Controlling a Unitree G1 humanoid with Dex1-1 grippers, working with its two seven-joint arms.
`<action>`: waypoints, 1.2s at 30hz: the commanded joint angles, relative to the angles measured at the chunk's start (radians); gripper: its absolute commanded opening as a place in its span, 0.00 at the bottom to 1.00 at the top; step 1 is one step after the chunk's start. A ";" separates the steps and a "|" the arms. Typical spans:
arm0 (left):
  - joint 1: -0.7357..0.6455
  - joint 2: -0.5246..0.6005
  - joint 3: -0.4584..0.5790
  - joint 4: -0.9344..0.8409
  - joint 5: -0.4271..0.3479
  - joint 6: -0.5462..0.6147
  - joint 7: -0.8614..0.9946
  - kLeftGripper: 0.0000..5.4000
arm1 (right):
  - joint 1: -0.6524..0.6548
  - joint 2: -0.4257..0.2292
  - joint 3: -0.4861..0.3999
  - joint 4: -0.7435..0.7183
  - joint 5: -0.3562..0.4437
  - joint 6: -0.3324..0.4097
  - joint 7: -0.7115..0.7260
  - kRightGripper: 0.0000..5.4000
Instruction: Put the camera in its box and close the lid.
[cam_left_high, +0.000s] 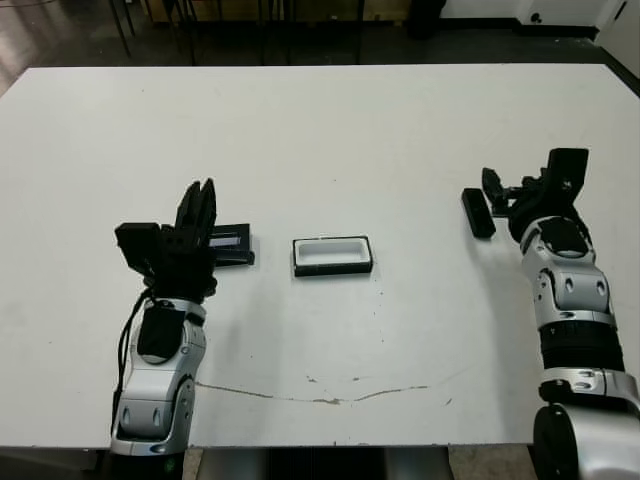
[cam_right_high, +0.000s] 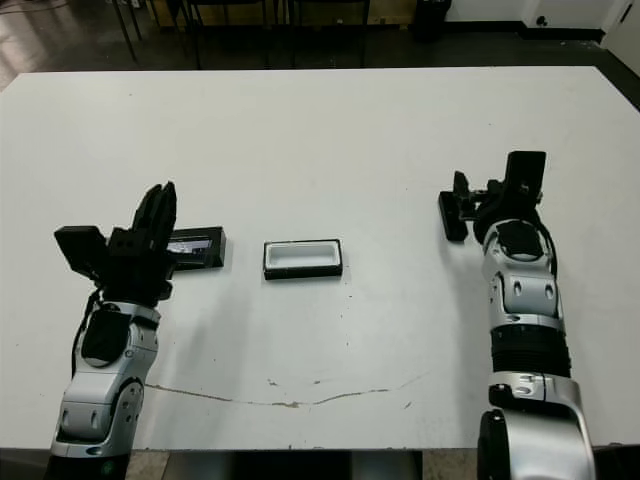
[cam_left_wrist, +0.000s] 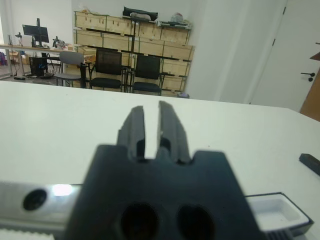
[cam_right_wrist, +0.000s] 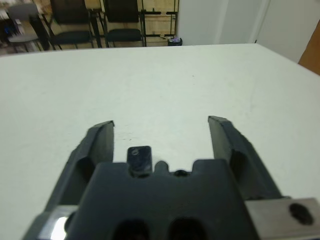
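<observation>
The counter (cam_left_high: 320, 130) carried all 3 parts apart, so nothing was yet packed. The box (cam_left_high: 332, 255) sat open and empty mid-counter. The lid (cam_left_high: 232, 244) lay just beside the left gripper (cam_left_high: 203, 205), fingers nearly pressed together. The camera (cam_left_high: 477, 212) lay just beside the right gripper's (cam_right_wrist: 161, 130) spread fingers, ungrasped.

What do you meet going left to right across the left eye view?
Left gripper → lid → box → camera → right gripper.
</observation>
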 joint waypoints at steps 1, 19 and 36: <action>0.011 0.014 0.001 -0.002 -0.007 0.032 -0.007 0.00 | 0.044 0.014 -0.016 -0.037 0.027 0.025 0.003 0.62; 0.023 0.022 -0.017 -0.008 0.021 0.029 -0.009 0.00 | 0.063 0.055 0.010 -0.072 0.006 0.072 -0.065 0.71; 0.043 0.032 -0.025 -0.011 0.024 0.017 -0.015 0.00 | 0.049 0.036 0.080 -0.046 -0.080 0.175 -0.081 1.00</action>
